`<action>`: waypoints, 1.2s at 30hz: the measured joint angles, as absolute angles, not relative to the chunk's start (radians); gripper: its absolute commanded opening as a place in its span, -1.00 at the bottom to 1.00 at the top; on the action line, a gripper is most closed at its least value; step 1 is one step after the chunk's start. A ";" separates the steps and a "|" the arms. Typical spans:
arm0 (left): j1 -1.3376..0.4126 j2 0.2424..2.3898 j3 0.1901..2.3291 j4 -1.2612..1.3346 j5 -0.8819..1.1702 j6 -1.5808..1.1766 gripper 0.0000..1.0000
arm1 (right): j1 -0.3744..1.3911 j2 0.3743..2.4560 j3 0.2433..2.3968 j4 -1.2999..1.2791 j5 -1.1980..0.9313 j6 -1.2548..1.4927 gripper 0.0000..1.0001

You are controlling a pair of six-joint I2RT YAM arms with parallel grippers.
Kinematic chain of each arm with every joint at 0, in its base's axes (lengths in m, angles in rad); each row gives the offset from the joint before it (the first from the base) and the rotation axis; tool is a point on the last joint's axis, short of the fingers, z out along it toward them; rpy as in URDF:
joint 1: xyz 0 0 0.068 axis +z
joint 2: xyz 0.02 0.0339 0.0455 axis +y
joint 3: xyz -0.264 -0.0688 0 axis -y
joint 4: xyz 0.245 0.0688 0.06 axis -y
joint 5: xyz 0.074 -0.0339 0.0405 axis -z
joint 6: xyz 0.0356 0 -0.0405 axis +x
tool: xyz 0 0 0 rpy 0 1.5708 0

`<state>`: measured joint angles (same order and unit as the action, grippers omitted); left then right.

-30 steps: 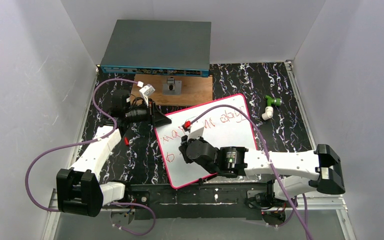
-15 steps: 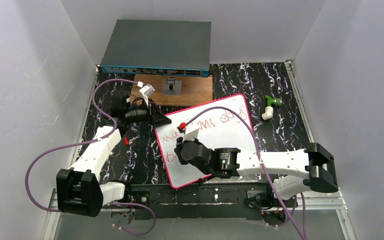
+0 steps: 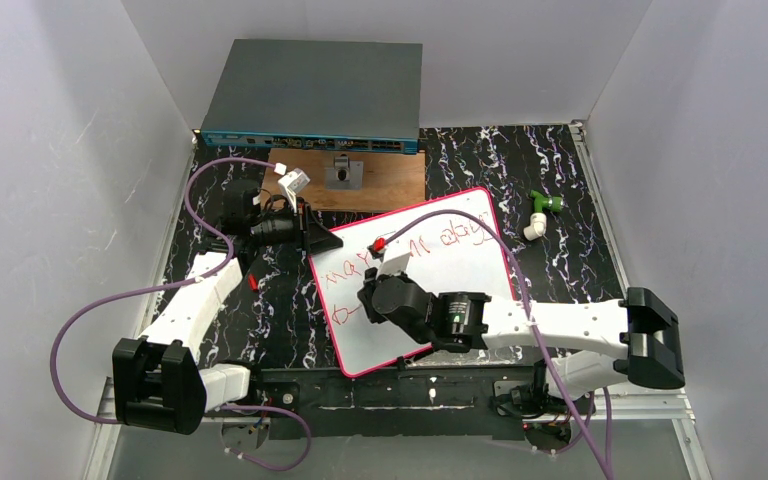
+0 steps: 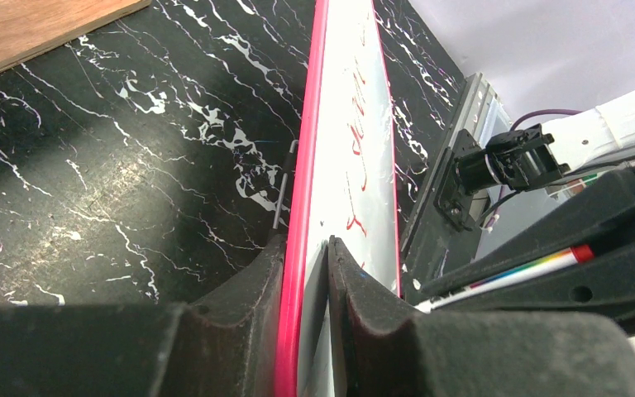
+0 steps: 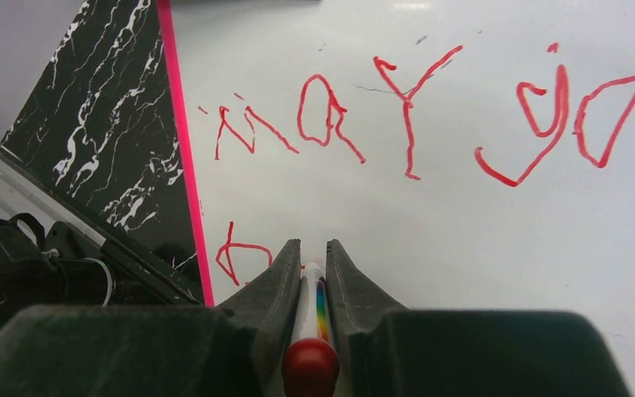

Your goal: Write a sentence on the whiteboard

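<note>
Held askew over black marbled tabletop, whiteboard was pinched at its rim by left gripper; right gripper clamped marker by the sentence; walls near both sides.

The sentence sits on the whiteboard, which is held tilted over the table before the wooden board
</note>
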<state>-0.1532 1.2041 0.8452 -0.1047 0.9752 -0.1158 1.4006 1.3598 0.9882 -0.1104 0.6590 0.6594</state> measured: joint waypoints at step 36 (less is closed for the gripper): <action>-0.155 1.194 0.841 -0.108 0.968 -0.116 -1.00 | 1.418 1.405 1.029 -0.126 0.600 0.690 -0.97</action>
